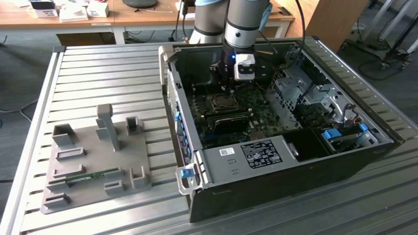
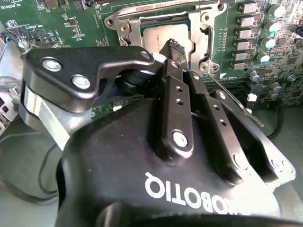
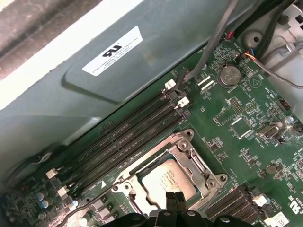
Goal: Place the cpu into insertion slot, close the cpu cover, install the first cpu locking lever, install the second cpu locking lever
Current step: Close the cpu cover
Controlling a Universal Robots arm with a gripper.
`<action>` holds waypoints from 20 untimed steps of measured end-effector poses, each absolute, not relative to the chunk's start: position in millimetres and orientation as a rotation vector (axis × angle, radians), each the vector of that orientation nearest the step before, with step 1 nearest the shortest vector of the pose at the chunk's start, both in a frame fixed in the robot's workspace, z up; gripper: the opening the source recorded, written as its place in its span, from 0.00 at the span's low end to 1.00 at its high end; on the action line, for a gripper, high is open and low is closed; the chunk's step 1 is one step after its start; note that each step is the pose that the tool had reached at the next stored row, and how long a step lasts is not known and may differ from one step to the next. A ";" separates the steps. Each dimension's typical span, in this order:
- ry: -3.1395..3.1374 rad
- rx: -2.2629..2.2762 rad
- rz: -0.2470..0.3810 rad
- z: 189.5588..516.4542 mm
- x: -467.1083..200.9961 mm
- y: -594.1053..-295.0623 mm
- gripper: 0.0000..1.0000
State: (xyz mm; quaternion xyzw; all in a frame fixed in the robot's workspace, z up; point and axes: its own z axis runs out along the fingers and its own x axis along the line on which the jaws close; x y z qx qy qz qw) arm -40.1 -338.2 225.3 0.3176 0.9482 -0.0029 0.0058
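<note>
Inside the open computer case (image 1: 281, 147), in the exterior view, the arm reaches straight down. The gripper (image 1: 228, 87) hangs just over the cpu (image 1: 225, 102) on the green board (image 1: 261, 117). A big label (image 1: 261, 152) with white print sits on a grey part of the case. A grey tray (image 1: 98, 161) lies well apart on the metal table (image 1: 98, 73), toward the exterior view's left.

In the second wrist view, the gripper (image 2: 173, 46) has its two fingers (image 2: 176, 94) pressed tight together, with nothing between them. The tips are down at the cpu (image 2: 156, 38). The cpu cover (image 2: 198, 33) lies flat around the chip, so it looks closed. A thin metal rod (image 2: 234, 101) sticks out away from the frame. I think it is a locking lever that is not hooked down yet. White letters run across the gripper's black body.

In the first wrist view, the cpu (image 3: 161, 182) lies flat in the insertion slot (image 3: 214, 182), and the cpu cover (image 3: 191, 156) sits around it. The pinched gripper (image 3: 174, 196) tips meet the chip's edge. So the chip is in and the cover seems down. The levers look like the work that is left. The chip's top has small print. A white label (image 3: 112, 51) with black marks is stuck on the grey case wall, beside the long black memory slots (image 3: 128, 142).
</note>
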 end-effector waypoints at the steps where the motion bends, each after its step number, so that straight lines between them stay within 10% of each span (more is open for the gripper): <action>1: 2.970 0.986 -0.009 225.3 -40.1 -338.2 0.11; 20: 3.069 0.612 -0.007 224.6 -40.1 -338.3 0.11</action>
